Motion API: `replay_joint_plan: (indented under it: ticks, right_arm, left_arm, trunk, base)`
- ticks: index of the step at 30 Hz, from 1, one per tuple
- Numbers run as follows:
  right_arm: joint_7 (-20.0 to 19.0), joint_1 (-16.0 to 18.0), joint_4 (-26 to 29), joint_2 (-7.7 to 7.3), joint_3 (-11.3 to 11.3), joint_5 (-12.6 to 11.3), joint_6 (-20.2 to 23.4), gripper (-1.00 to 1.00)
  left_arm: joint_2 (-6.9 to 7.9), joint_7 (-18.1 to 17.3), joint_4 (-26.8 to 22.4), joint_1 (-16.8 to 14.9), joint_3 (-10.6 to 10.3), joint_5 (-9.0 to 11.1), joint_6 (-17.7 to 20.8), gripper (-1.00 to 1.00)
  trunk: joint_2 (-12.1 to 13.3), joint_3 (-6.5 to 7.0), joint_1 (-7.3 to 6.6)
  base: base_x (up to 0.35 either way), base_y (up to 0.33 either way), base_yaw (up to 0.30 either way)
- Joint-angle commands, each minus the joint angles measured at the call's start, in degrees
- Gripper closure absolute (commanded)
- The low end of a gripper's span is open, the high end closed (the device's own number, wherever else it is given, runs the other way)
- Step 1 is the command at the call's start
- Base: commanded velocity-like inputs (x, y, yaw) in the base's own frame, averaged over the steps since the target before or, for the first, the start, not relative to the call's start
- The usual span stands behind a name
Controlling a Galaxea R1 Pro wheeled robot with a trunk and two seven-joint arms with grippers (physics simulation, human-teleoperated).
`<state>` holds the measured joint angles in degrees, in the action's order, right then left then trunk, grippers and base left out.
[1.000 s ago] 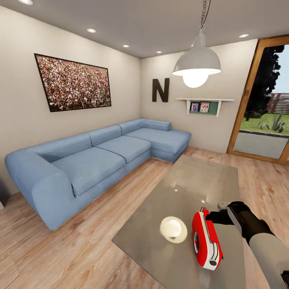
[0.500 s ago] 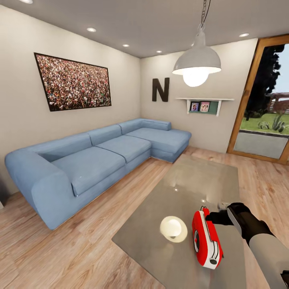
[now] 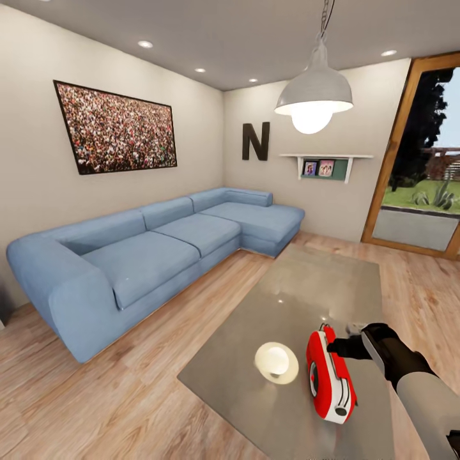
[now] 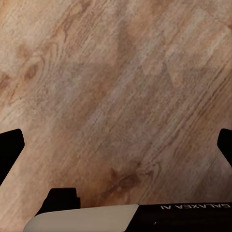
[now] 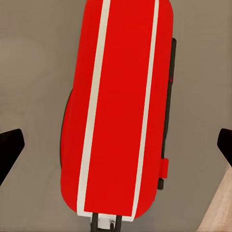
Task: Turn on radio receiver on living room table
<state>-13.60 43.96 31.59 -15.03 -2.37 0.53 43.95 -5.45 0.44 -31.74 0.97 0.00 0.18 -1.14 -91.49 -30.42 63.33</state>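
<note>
The red radio receiver (image 3: 329, 377) with white edge bands stands on its edge on the glossy grey table (image 3: 306, 287), near the table's front right. My right gripper (image 3: 337, 348) sits against the radio's far top end, close to its thin handle. The right wrist view looks straight at the radio's banded edge (image 5: 121, 106), and my right gripper (image 5: 116, 150) is open, its fingertips (image 5: 9, 147) spread wide on either side of the radio. My left gripper (image 4: 116, 147) hangs open over the wood floor (image 4: 116, 87).
A blue L-shaped sofa (image 3: 147, 255) runs along the left and back walls. A white pendant lamp (image 3: 313, 96) hangs over the table and is mirrored in its top. A glass door (image 3: 421, 160) is at the right. Wood floor lies between sofa and table.
The whole picture has shifted very slightly, so the camera moved. The radio and my right gripper keep their places.
</note>
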Motion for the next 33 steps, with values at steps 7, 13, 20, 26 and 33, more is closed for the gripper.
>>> replay_joint_plan:
  ticks: [7,13,20,26,33]
  right_arm:
    - [-0.11,-0.01,-0.45,0.52,0.00,0.00,0.00,-1.00]
    - [-0.11,0.00,-0.48,0.92,0.00,0.00,0.00,-1.00]
    - [-0.06,-0.01,-0.49,0.96,0.00,0.05,0.00,-1.00]
    - [-0.03,0.02,-0.48,0.97,0.00,0.17,0.00,-1.00]
    - [0.11,-0.01,-0.48,0.94,0.00,0.34,-0.08,-1.00]
  left_arm:
    - [0.00,0.00,-0.01,0.00,0.00,0.00,0.00,-1.00]
    - [0.00,0.00,0.00,0.00,0.00,0.00,0.00,-1.00]
    - [0.00,0.00,-0.01,0.00,0.00,0.00,0.00,-1.00]
    - [0.00,0.00,-0.01,0.00,0.00,0.00,0.00,-1.00]
    - [0.00,0.00,0.00,0.00,0.00,0.00,0.00,-1.00]
  trunk:
    - [-2.82,-1.26,1.54]
    - [-4.43,-1.98,2.42]
    - [-4.43,-1.98,2.42]
    - [-4.43,-1.98,2.42]
    - [-5.23,-2.34,2.86]
  base:
    - [0.000,0.000,0.000]
    - [0.000,0.000,0.000]
    - [0.000,0.000,0.000]
    - [0.000,0.000,0.000]
    - [0.000,0.000,0.000]
